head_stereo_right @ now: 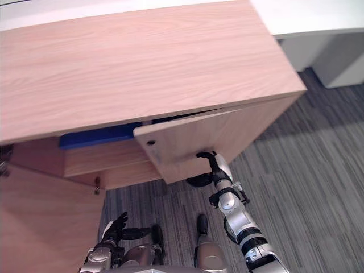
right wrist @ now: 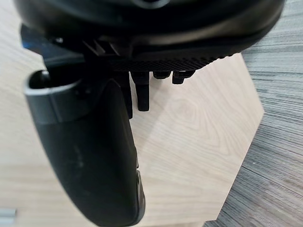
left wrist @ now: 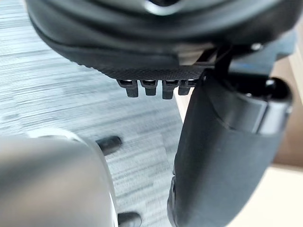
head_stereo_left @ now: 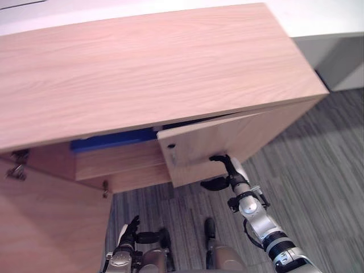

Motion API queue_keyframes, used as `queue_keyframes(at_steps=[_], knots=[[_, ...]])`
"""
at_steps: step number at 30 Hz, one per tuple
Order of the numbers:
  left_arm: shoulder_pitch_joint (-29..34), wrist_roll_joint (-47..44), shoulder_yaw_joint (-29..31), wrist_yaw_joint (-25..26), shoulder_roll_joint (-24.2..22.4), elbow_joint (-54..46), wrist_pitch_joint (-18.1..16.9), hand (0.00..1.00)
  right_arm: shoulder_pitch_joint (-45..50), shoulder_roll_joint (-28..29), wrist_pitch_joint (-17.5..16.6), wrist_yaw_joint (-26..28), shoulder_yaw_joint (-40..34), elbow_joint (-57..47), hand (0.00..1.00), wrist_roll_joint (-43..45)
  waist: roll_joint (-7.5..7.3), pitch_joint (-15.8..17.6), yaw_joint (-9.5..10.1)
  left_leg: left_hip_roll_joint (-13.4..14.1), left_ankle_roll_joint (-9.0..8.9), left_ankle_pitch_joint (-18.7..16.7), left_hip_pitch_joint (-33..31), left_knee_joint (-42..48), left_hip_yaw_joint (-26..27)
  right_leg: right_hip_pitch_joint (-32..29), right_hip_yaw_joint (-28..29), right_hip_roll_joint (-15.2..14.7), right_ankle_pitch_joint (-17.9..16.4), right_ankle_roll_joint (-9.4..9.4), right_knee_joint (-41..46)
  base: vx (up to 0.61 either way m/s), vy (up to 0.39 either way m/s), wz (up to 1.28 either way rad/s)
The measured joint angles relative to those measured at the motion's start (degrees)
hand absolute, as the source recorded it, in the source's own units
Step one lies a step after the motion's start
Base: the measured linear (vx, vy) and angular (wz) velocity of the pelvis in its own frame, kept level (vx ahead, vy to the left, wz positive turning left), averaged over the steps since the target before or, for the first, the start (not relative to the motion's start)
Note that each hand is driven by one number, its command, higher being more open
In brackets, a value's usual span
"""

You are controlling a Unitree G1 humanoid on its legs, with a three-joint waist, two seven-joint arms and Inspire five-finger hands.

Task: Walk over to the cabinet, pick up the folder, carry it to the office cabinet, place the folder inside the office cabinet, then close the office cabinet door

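Obs.: office cabinet (head_stereo_left: 159, 68) seen from above, wood top facing the head camera, standing on grey striped carpet (head_stereo_left: 318, 170).

Left door (head_stereo_left: 51, 222) swung wide open toward the robot. Right door (head_stereo_left: 199, 145) is ajar at a shallow angle, its free edge well short of the cabinet front.

Blue folder (head_stereo_left: 111, 140) lies flat on the upper shelf (head_stereo_left: 119, 159), just under the cabinet top and inside the opening. Judgement: the placing step is done and closing is the step in hand.

Right hand (head_stereo_left: 234, 170) is raised to the outer face of the right door. Its fingers (right wrist: 143, 97) are stretched out against the panel with the thumb spread below, gripping nothing. Likely reason: a flat push on the face suffices to swing the door, so no handle grasp is needed.

Left hand (head_stereo_left: 129, 228) hangs low by the robot's side, fingers loosely apart and empty, presumably kept out of the right door's path. The wide-open left door would need attention afterwards.
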Motion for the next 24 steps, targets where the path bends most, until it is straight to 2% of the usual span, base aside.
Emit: queue_keyframes(at_steps=[2,6,11,14,17,21,24], knots=[[2.0,-1.5,2.5,0.9,-0.2,-2.0,0.3,1.00,1.4,-0.1,0.2,-1.3,-1.3,0.2,1.00,1.8,0.21,0.1,0.71,0.0,-0.59,2.5,0.0,-2.7,-4.1,0.6,-3.9,0.0,-1.0,-0.66,0.0,-0.07,-0.009,0.81],[4.5,-5.7,7.0,1.9,-0.8,-6.9,0.4,1.00,5.4,0.5,0.0,-0.6,-1.1,0.3,1.00,2.6,0.80,0.4,3.39,0.3,-1.42,4.2,-0.1,-4.0,-9.2,2.6,-8.7,0.8,-1.8,-0.97,-0.4,-0.05,-0.036,0.69],[6.2,-13.1,16.6,2.3,-0.7,-15.3,0.2,1.00,6.2,2.1,-1.9,6.0,4.4,5.0,1.00,3.7,2.63,0.4,8.32,0.6,-2.43,5.3,-0.8,-4.4,-15.6,4.8,-15.0,1.6,-3.8,-1.32,-0.3,0.00,-0.065,0.65],[6.9,-14.4,19.5,2.3,2.7,-18.9,0.0,1.00,5.9,5.3,-2.5,7.8,6.2,7.2,1.00,3.7,2.92,0.3,10.04,0.3,-2.16,5.9,-1.1,-4.3,-19.4,6.1,-19.1,1.5,-5.3,-1.39,1.3,0.09,-0.062,0.74],[7.0,-14.4,21.0,2.3,7.1,-22.9,-0.1,1.00,4.8,5.8,-3.0,8.4,6.7,8.8,1.00,3.7,2.88,0.3,11.60,-0.1,-2.28,6.0,-1.8,-4.2,-22.7,6.5,-21.3,1.1,-6.7,-1.86,2.6,0.10,-0.032,0.62],[6.0,-14.4,21.4,2.6,13.1,-27.0,-0.4,1.00,3.4,5.5,-3.0,8.3,6.6,9.7,1.00,3.9,2.70,0.3,12.58,-0.4,-2.36,6.1,-2.6,-4.2,-24.4,6.5,-21.4,0.9,-7.2,-1.68,2.6,0.04,0.002,0.27],[3.5,-14.3,21.3,3.9,19.2,-30.6,-1.3,1.00,2.9,5.5,-3.1,8.3,6.7,10.3,1.00,4.5,1.68,0.3,12.86,-0.4,-2.58,6.2,-3.0,-4.2,-24.8,6.3,-21.6,1.0,-7.3,-1.63,2.6,-0.01,0.007,0.07]])
